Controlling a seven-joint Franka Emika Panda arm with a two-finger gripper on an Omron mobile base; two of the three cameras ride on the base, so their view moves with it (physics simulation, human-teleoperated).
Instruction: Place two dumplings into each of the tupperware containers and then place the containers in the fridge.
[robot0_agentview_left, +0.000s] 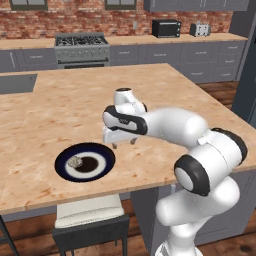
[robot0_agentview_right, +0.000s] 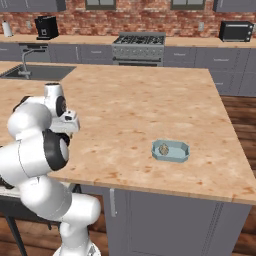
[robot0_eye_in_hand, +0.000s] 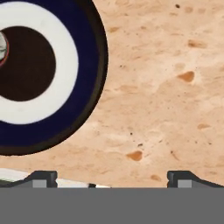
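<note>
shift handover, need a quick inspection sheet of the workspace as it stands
surface: wooden island counter, bare around the items
job's things: one dumpling on the dark blue plate; one dumpling in the pale blue tupperware container
clutter: nothing seen
gripper: gripper open, holding nothing, above the counter just right of the plate
cables: nothing seen
surroundings: stove, microwave, toaster, sink, stool under the counter

A plate (robot0_agentview_left: 85, 162) lies near the desk's (robot0_agentview_left: 65, 110) front edge, a dumpling (robot0_agentview_left: 75, 161) on it. The gripper (robot0_agentview_left: 124, 143) hangs just beside the plate. A tupperware container (robot0_agentview_right: 171, 150) near the front edge holds another dumpling (robot0_agentview_right: 163, 148).
</note>
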